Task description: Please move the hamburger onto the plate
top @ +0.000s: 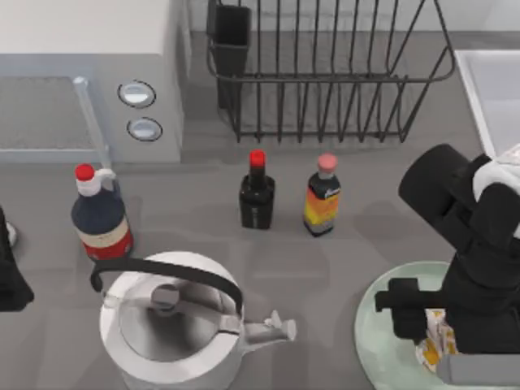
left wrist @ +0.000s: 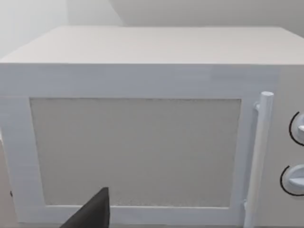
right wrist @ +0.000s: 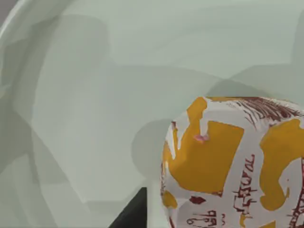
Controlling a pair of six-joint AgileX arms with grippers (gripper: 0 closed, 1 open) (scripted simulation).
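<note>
Hamburger point(right wrist: 232, 166), white-wrapped with yellow-orange patches, over mint plate point(right wrist: 95, 95)

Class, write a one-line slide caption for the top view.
Right end effector over the mint plate with the hamburger, beside a kettle and bottles.

mint-green plate point(top: 378, 325), yellow-white hamburger point(right wrist: 232, 166), white microwave point(left wrist: 142, 80)
</note>
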